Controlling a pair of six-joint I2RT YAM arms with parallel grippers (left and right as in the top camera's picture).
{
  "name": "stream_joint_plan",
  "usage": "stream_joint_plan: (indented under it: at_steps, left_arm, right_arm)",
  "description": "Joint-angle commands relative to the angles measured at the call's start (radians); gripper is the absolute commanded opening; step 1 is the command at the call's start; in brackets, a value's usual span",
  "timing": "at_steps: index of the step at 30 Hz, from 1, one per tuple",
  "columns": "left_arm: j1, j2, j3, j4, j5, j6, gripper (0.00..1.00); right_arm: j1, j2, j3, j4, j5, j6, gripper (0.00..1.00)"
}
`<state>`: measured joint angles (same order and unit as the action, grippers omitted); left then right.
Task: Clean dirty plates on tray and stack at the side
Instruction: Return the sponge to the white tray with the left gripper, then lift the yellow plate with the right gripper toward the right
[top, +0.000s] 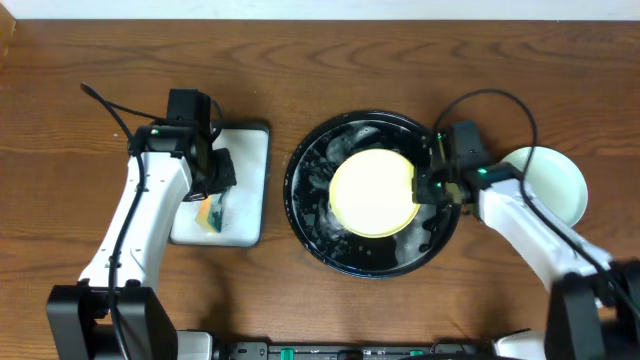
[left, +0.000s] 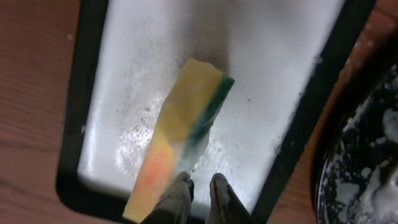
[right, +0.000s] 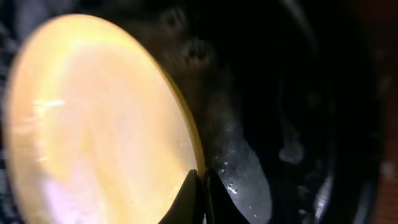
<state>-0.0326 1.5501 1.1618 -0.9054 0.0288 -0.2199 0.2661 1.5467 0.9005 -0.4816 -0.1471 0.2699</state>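
The pale yellow plate (top: 370, 192) sits in the black tray (top: 300, 215), which is wet with suds. My right gripper (top: 418, 188) is shut on the plate's right rim. In the right wrist view the fingertips (right: 202, 177) pinch the edge of the yellow plate (right: 93, 124) over the tray (right: 298, 124). No red mark shows on the plate. A pale mint-green plate (top: 555, 185) lies on the tabletop to the right, partly under my right arm. My left gripper (top: 215, 185) hovers over the white dish, its fingers (left: 200, 183) slightly apart and empty beside the sponge (left: 186, 118).
The white rectangular black-edged dish (top: 245, 170) lies left of the tray and holds the yellow-and-green sponge (top: 212, 213). The left wrist view shows the dish (left: 261, 74) wet and the tray's rim (left: 373, 168) at its right edge.
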Motion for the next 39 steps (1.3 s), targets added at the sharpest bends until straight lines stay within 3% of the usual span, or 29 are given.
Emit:
stream_joint_plan:
  at_steps: [1,9,14,17,24,33,36,39]
  left_arm:
    - [0.002,0.012,-0.056,0.008,0.006,0.006,0.14]
    - [0.003,0.018,-0.153,0.106,-0.076,-0.011,0.14]
    - [0.003,0.019,-0.211,0.187,-0.299,-0.099,0.14]
    - [0.003,0.019,-0.216,0.229,-0.356,-0.111,0.14]
    - [0.003,0.019,-0.216,0.311,-0.334,-0.110,0.15]
    - [0.003,0.003,-0.213,0.273,-0.105,-0.084,0.17]
    - [0.003,-0.030,-0.208,0.256,-0.076,-0.084,0.29]
    - [0.003,-0.069,-0.208,0.232,-0.074,-0.084,0.52]
  right_arm:
    - [0.003,-0.039,0.004,-0.008,0.015,-0.017,0.01]
    - [0.004,-0.049,0.004,-0.055,0.050,-0.025,0.01]
    - [0.004,-0.050,0.004,-0.055,0.049,-0.024,0.01]
    - [0.004,-0.050,0.004,-0.058,0.050,-0.024,0.01]
    - [0.004,-0.051,0.010,-0.051,0.050,-0.025,0.01]
    - [0.004,-0.106,0.097,-0.149,0.054,-0.121,0.01]
    - [0.017,-0.137,0.124,-0.189,0.117,-0.130,0.01]
    - [0.062,-0.179,0.135,-0.219,0.251,-0.129,0.01]
